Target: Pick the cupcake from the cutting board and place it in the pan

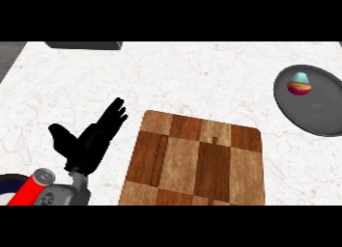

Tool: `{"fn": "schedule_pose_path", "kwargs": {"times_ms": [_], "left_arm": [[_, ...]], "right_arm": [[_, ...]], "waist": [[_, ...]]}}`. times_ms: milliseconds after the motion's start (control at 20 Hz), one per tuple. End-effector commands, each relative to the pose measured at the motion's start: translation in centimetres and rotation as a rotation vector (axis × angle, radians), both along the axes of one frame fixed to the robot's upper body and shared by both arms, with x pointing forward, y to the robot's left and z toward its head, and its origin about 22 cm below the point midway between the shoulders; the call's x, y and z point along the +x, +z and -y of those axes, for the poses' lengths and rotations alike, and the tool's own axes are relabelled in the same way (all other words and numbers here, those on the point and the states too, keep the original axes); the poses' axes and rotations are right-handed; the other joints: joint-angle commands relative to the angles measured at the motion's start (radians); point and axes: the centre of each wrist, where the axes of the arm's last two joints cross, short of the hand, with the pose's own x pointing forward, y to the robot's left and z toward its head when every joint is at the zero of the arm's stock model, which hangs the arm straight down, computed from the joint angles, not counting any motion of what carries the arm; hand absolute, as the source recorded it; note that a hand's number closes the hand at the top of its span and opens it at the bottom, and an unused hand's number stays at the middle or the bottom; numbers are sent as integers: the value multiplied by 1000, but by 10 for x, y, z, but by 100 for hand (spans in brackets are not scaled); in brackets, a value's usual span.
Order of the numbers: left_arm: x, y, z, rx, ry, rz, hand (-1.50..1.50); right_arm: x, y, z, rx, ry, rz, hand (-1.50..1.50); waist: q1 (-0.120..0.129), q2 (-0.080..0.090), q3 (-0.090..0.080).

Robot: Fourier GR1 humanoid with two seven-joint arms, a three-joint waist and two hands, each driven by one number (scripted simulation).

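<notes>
The cupcake (300, 84), with a pale blue top and a red and orange base, lies inside the dark grey pan (323, 113) at the right edge of the counter. The wooden checkered cutting board (193, 159) sits in the lower middle with nothing on it. My left hand (88, 140) rests open just left of the board, fingers straight and pointing up and to the right, thumb spread to the left. It touches neither the board nor the cupcake. My right hand does not show in the head view.
The white marble counter (181, 77) stretches between board and pan. A dark flat object (85, 45) lies at the counter's far left edge. A red can and a dark-rimmed white plate show at the lower left corner.
</notes>
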Motion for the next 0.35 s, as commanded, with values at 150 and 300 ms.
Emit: {"fn": "schedule_pose_path", "kwargs": {"times_ms": [150, 300], "left_arm": [[-10, -6, 6, -8, 7, -20, 0], [-1, 3, -8, -11, 6, -2, 0]], "right_arm": [[-21, -18, 4, 39, 101, 44, -150], [-27, 2, 19, 43, 116, 25, -150]], "waist": [[-3, -6, 0], [-3, -4, 0]]}}
